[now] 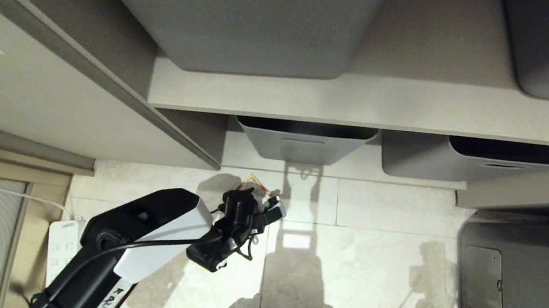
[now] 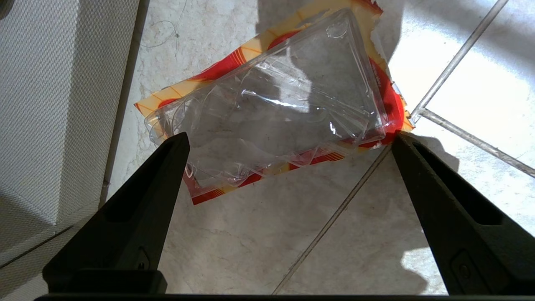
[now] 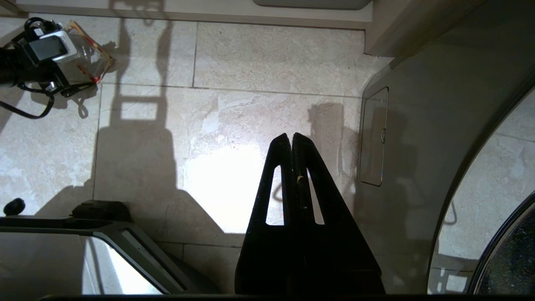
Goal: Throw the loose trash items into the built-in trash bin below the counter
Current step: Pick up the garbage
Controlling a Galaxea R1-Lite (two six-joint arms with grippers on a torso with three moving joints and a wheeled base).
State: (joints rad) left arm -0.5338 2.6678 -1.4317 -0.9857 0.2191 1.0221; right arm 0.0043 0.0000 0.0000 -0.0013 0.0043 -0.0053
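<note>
The left claw (image 2: 288, 140) hangs low over the tiled floor (image 2: 363, 234) with its two black fingers (image 2: 138, 209) spread as wide as they go, one tip at each end of a clear wrapper with red-and-yellow edges (image 2: 276, 108). Nothing is gripped yet. Whether the tips already brush the wrapper's ends cannot be told, though they look right at its rim.

From the head view, the left arm reaches down and forward toward the foot of a beige shelf unit (image 1: 366, 102) carrying grey plastic tubs (image 1: 305, 141). The wrapper lies flat on the floor just in front of that unit, beside a woven-textured panel seen from the left wrist. The right claw (image 3: 291, 142) hangs parked over bare tiles, fingers pressed together and empty.

The step in hand looks like the pickup. To do it well, the claw should probably sink until both tips are beside the raised clear blister, not just above its flat card edge, then close slowly. The shell is thin and springy, so a fast squeeze could flick it sideways or crumple it out of the grip. Keeping clear of the panel matters too.
</note>
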